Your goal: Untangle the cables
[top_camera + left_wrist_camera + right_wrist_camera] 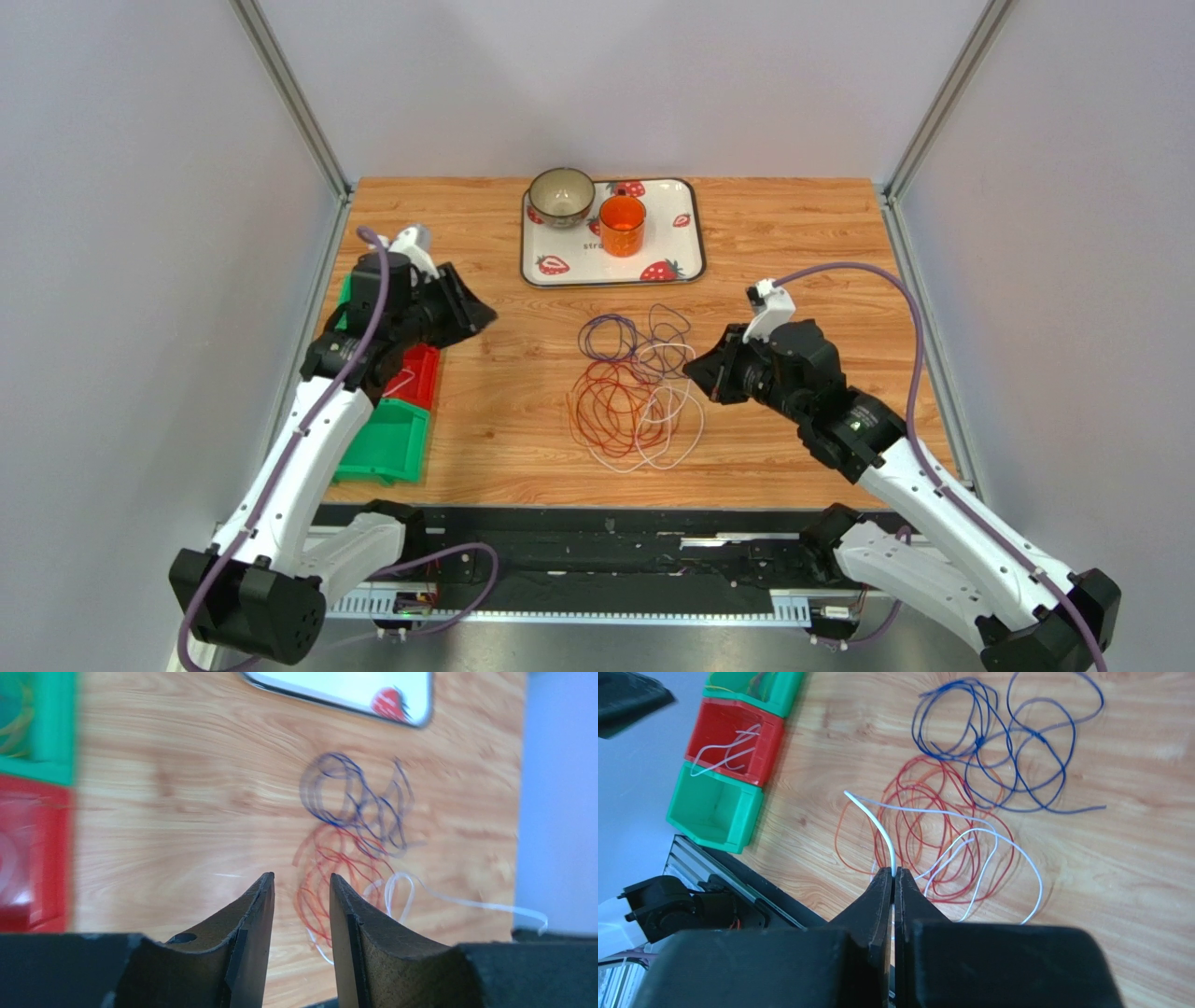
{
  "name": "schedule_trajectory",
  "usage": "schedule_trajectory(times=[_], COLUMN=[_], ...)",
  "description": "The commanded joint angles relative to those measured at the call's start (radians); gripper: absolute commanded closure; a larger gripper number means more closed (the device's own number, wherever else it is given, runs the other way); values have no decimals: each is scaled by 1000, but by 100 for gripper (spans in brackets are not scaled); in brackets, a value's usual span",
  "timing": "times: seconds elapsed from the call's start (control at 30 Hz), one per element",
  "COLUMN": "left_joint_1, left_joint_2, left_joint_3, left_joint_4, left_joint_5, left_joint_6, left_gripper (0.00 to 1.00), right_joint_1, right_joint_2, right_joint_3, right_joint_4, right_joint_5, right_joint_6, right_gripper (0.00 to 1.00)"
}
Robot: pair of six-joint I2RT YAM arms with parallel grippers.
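Note:
The cables (634, 389) lie in a loose tangle mid-table: purple loops (624, 336) at the far side, red-orange coils (606, 409) nearer, and white strands (679, 420) across them. My right gripper (697, 371) sits at the tangle's right edge, shut on one end of the white cable (880, 824), which arcs up from the closed fingertips (893, 871). The red coils (840, 836) and the purple cable (980, 742) rest on the wood beyond. My left gripper (484, 315) hovers left of the tangle, open and empty (300, 876), facing the red coils (330, 861).
A strawberry-print tray (687, 259) at the back centre carries a bowl (561, 196) and an orange cup (622, 224). Along the left edge stand a red bin (734, 738) holding white wire and green bins (713, 808), partly under the left arm.

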Motion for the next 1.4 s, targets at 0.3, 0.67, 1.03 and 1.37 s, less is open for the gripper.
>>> schedule_trajectory(times=[0.3, 0.67, 1.03, 1.37], left_joint_1=[-451, -693, -758, -770], left_joint_2=[170, 343, 532, 573], left_joint_3=[-67, -38, 132, 206], left_joint_4=[359, 539, 510, 496], left_joint_5=[171, -3, -127, -98], left_joint_6=[170, 239, 286, 303], left_gripper=[52, 49, 52, 100], right_joint_1=[-2, -2, -2, -3], right_joint_2=[-21, -39, -56, -55], right_joint_3=[105, 102, 93, 73], right_joint_4=[-164, -188, -200, -176], right_joint_5=[8, -3, -15, -15], right_joint_6=[-88, -90, -98, -99], right_gripper=[100, 100, 100, 100])
